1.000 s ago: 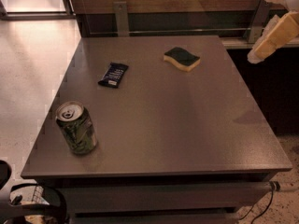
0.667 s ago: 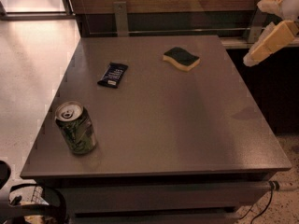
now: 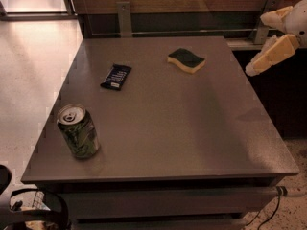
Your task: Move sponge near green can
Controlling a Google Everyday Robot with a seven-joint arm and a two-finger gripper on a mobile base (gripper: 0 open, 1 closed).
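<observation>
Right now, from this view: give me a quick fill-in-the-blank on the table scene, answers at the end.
1. The sponge lies near the far edge of the table with its ____ side up.
2. The can stands upright near the table's front ____ corner, as the picture shows it.
3. The gripper hangs past the table's right edge, open and holding ____.
4. Counting the snack bar, ____ things sit on the table.

Missing words: green; left; nothing; three.

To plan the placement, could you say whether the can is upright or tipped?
Upright: the green can stands on its base, top up. The hand hovers right of the table.
</observation>
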